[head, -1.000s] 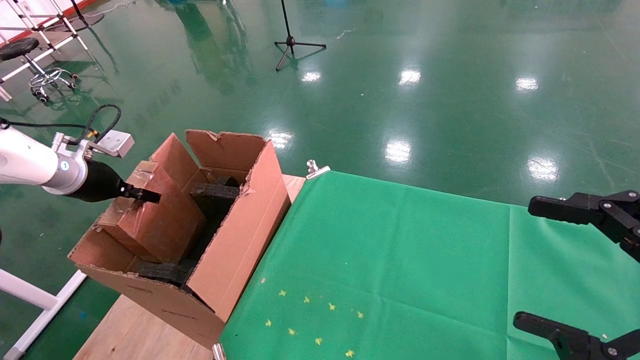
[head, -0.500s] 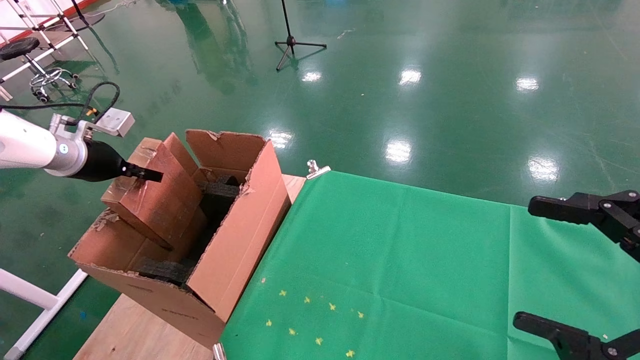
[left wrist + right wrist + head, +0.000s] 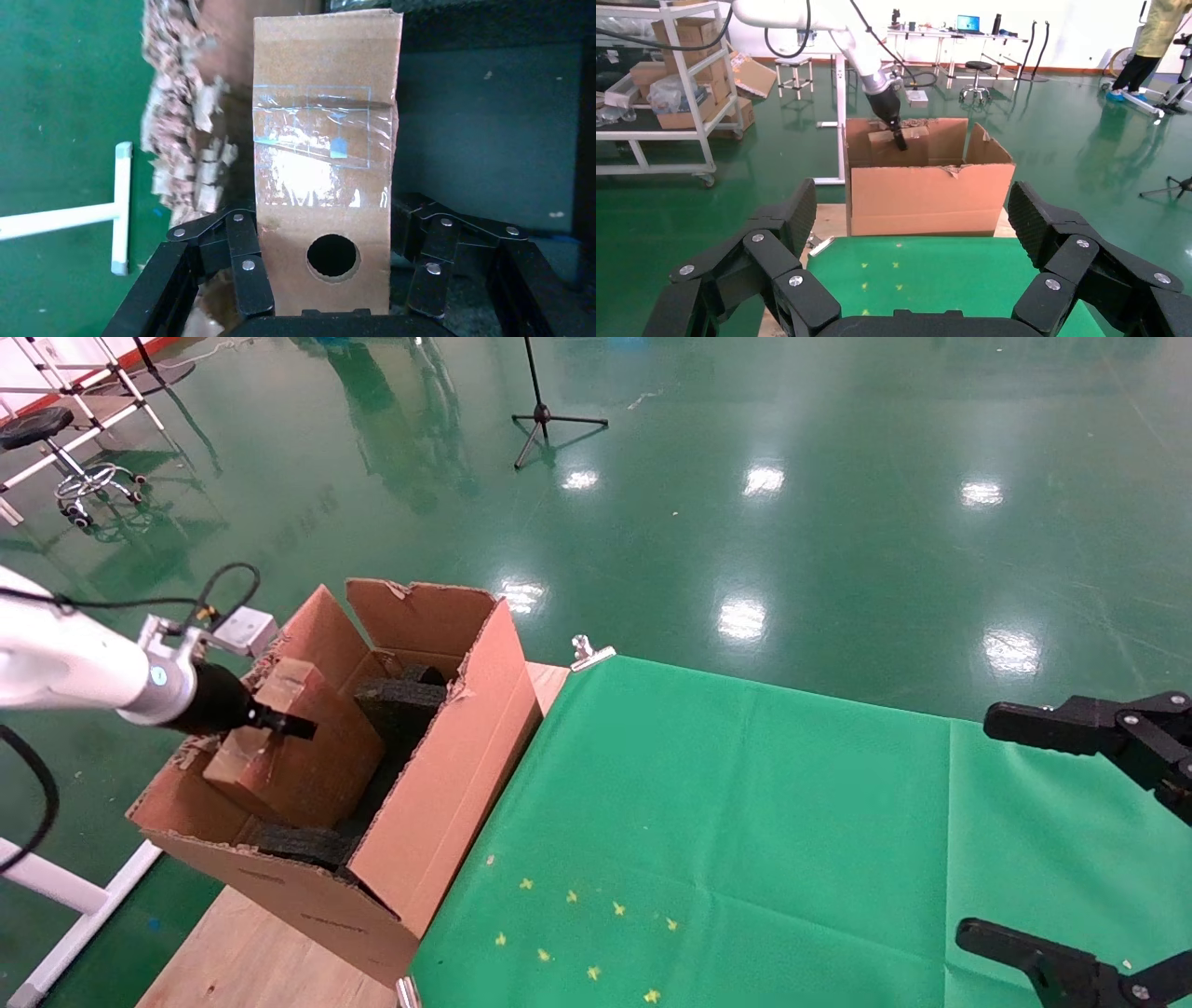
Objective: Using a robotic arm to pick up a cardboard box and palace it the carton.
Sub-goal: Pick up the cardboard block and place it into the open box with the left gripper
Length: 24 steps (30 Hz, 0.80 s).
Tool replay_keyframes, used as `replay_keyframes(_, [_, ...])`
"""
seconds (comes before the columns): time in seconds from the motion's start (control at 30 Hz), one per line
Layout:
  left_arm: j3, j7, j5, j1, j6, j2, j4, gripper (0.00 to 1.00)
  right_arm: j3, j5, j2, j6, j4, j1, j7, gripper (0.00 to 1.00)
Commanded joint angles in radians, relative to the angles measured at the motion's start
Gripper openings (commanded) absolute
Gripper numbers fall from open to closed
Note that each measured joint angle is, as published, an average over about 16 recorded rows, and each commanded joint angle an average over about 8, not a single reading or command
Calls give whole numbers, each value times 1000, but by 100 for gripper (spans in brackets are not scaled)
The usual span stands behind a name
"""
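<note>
Now the left gripper (image 3: 279,721) on the robotic arm (image 3: 84,668) is lower than half a second ago, and it stays clamped on the narrow end of the cardboard box (image 3: 293,747), one finger on each side. The box was a little higher in the carton (image 3: 447,775) then; it now sits partly inside, tilted, beside the black foam (image 3: 400,705). I judge the placing nearly done, only the last lowering and the release remain. The right gripper (image 3: 1080,840) waits open over the green cloth (image 3: 745,822).

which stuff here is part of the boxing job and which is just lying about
In the job:
- small taped brown cardboard box
- large brown flapped carton with black foam
- left hand, shut on the box

Just there:
- green cloth
- right hand, open, idle
- black tripod
</note>
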Motion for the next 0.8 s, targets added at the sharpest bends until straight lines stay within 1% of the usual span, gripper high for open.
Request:
replay_keyframes(0.03, [-2,-10,-2,26,-21,5,6,0,0,0,0,0,0,0,0,100])
replay_keyframes(0.27, [-18,-41,-26,81,-58,9,3,0,0,0,0,0,0,0,0,100])
replay_keyframes(0.67, [-37,-72,-52,135,-91,16,-3,0,0,0,0,0,0,0,0,100])
replay_keyframes(0.7, [-37,-75,-53,138,-95,17,-3,2,0,0,0,0,0,0,0,100])
replay_keyframes(0.73, [-38,-78,-54,141,-99,17,-2,11,0,0,0,0,0,0,0,100])
replay_keyframes(0.8, [-39,-83,-55,146,-105,17,-2,36,0,0,0,0,0,0,0,100])
